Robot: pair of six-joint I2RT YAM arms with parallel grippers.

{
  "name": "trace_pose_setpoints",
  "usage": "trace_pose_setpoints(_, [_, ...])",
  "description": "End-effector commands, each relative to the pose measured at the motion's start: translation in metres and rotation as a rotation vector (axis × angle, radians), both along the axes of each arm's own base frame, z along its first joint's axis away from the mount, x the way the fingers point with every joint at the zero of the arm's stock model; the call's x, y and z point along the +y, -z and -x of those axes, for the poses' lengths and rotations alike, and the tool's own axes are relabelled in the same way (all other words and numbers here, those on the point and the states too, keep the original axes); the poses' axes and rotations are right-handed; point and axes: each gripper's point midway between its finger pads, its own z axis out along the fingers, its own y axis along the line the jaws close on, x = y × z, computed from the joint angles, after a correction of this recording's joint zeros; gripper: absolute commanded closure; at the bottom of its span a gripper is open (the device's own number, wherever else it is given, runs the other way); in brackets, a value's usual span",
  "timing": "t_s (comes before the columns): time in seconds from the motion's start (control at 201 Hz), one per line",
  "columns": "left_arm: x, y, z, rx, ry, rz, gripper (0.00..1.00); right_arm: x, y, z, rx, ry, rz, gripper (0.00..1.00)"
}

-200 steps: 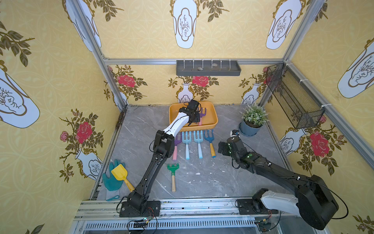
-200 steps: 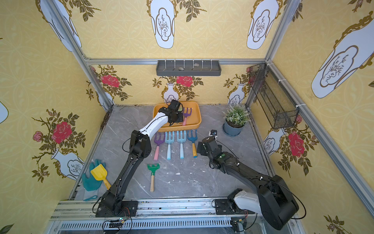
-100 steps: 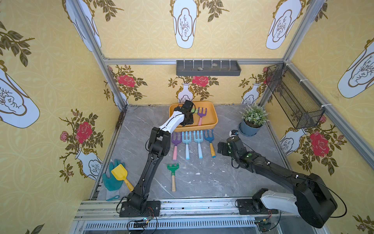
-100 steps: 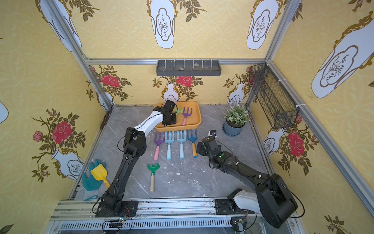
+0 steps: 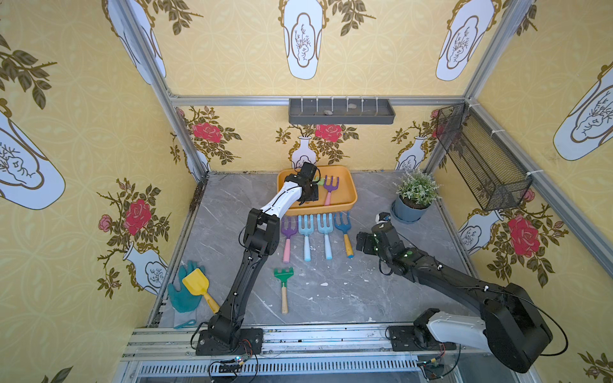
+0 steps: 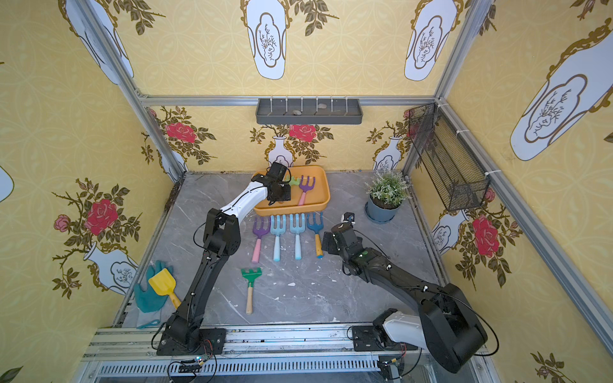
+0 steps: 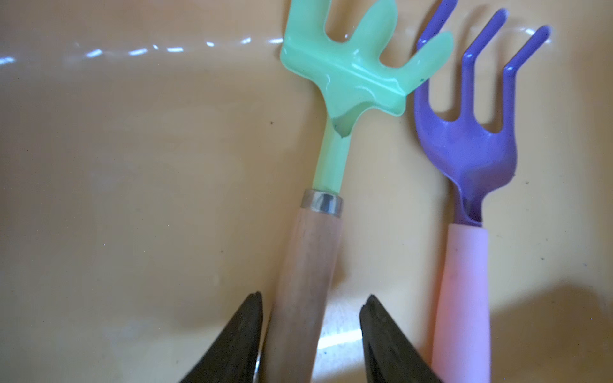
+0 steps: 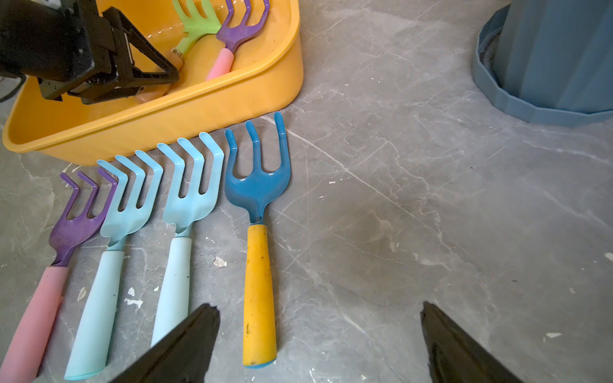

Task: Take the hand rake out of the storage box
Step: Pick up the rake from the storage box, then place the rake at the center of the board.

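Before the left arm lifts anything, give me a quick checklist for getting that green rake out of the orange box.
1. Left gripper straddling the hand rake handle: ok, one of its fingers sits on each side.
2. Grip shut on the handle: not ok, a gap shows beside one finger.
3. Purple fork clear of the fingers: cannot tell, its pink handle lies very close to one.
4. Rake head free of the fork: cannot tell, their tines overlap in the left wrist view.
5. Right gripper out of the way: ok, open over the table, outside the storage box.
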Motion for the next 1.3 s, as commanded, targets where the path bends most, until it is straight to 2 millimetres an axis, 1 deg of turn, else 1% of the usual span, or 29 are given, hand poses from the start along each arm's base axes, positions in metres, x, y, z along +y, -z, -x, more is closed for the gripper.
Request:
trace_pose_setpoints(0.0, [-0.004,0.003,0.001,0.014,0.03,0.019,0.57,0.004,-0.008,-0.004,-0.036,-0.011,-0.023,0.03])
trace_pose_setpoints(0.159, [-0.001,0.005,0.008,0.028,0.06,0.0,0.83,0.003,-0.008,-0.004,-0.04,-0.013,-0.032,0.03])
trace_pose_setpoints(0.214, [0.0,-0.002,0.01,0.02,0.068,-0.003,0.91,0.003,-0.008,-0.003,-0.04,-0.014,-0.034,0.03])
trace_pose_setpoints(0.259, [0.002,-0.01,0.011,0.006,0.069,-0.008,0.93,0.002,-0.009,-0.004,-0.04,-0.013,-0.037,0.02])
trace_pose_setpoints(0.398, [0.01,-0.049,0.013,-0.063,0.066,-0.021,0.96,0.003,-0.01,-0.003,-0.042,-0.016,-0.044,0.03])
trace_pose_setpoints(0.438, [0.012,-0.062,0.015,-0.082,0.064,-0.023,0.98,0.003,-0.01,-0.003,-0.042,-0.015,-0.045,0.03])
trace_pose_setpoints(0.453, [0.012,-0.072,0.015,-0.097,0.062,-0.02,0.99,0.003,-0.01,-0.003,-0.042,-0.016,-0.046,0.03])
trace_pose_setpoints(0.458, [0.013,-0.069,0.016,-0.091,0.062,-0.024,0.99,0.003,-0.01,-0.003,-0.042,-0.016,-0.047,0.02])
trace_pose_setpoints(0.463, [0.013,-0.075,0.016,-0.103,0.061,-0.019,0.99,0.003,-0.011,-0.003,-0.042,-0.016,-0.048,0.02])
trace_pose_setpoints(0.473, [0.013,-0.079,0.017,-0.108,0.061,-0.019,0.99,0.003,-0.01,-0.003,-0.041,-0.017,-0.048,0.02])
trace_pose_setpoints(0.552, [0.015,-0.108,0.029,-0.149,0.059,-0.018,1.0,0.002,-0.011,-0.003,-0.041,-0.012,-0.052,0.02])
trace_pose_setpoints(0.612, [0.017,-0.128,0.046,-0.174,0.058,-0.034,1.0,0.001,-0.012,-0.003,-0.037,0.001,-0.053,0.03])
trace_pose_setpoints(0.682, [0.022,-0.143,0.078,-0.171,0.025,-0.036,1.0,-0.006,-0.013,-0.002,-0.028,0.042,-0.042,0.02])
trace_pose_setpoints(0.697, [0.024,-0.136,0.086,-0.151,0.01,-0.036,1.0,-0.006,-0.013,-0.002,-0.027,0.044,-0.041,0.02])
trace_pose_setpoints(0.771, [0.028,-0.137,0.134,-0.147,-0.042,0.017,1.0,-0.009,-0.015,0.0,-0.025,0.058,-0.043,0.02])
trace_pose_setpoints(0.836, [0.028,-0.129,0.181,-0.171,-0.072,0.058,1.0,-0.008,-0.02,0.002,-0.03,0.054,-0.057,0.03])
trace_pose_setpoints(0.851, [0.028,-0.129,0.193,-0.177,-0.073,0.065,1.0,-0.008,-0.021,0.003,-0.031,0.053,-0.059,0.03])
trace_pose_setpoints(0.856, [0.026,-0.134,0.193,-0.192,-0.074,0.073,1.0,-0.008,-0.021,0.004,-0.031,0.051,-0.061,0.03])
trace_pose_setpoints(0.861, [0.028,-0.126,0.201,-0.179,-0.07,0.057,1.0,-0.007,-0.022,0.004,-0.032,0.049,-0.064,0.03])
trace_pose_setpoints(0.866, [0.026,-0.132,0.202,-0.19,-0.078,0.072,1.0,-0.007,-0.022,0.004,-0.033,0.048,-0.068,0.02])
trace_pose_setpoints(0.871, [0.026,-0.131,0.206,-0.189,-0.083,0.074,1.0,-0.007,-0.022,0.005,-0.033,0.047,-0.069,0.02])
trace_pose_setpoints(0.876, [0.027,-0.13,0.209,-0.189,-0.089,0.073,1.0,-0.007,-0.022,0.005,-0.033,0.048,-0.071,0.02])
trace_pose_setpoints(0.881, [0.027,-0.123,0.214,-0.176,-0.081,0.062,1.0,-0.007,-0.022,0.005,-0.033,0.047,-0.071,0.02])
trace_pose_setpoints(1.005, [0.029,-0.096,0.312,-0.157,-0.076,-0.015,1.0,-0.001,-0.025,0.012,-0.03,0.029,-0.085,0.02])
trace_pose_setpoints(1.08, [0.037,-0.077,0.36,-0.138,-0.106,-0.045,1.0,0.001,-0.026,0.017,-0.028,0.031,-0.063,0.03])
trace_pose_setpoints(1.135, [0.037,-0.062,0.384,-0.107,-0.133,-0.022,1.0,0.001,-0.027,0.02,-0.033,0.038,-0.045,0.03])
trace_pose_setpoints(1.185, [0.031,-0.047,0.402,-0.087,-0.125,-0.003,1.0,0.002,-0.029,0.022,-0.036,0.038,-0.036,0.03])
trace_pose_setpoints(1.249, [0.029,-0.027,0.417,-0.048,-0.144,-0.023,1.0,0.004,-0.03,0.025,-0.035,0.034,-0.032,0.02])
trace_pose_setpoints(1.299, [0.029,-0.016,0.425,-0.023,-0.152,-0.041,1.0,0.005,-0.03,0.027,-0.034,0.029,-0.03,0.02])
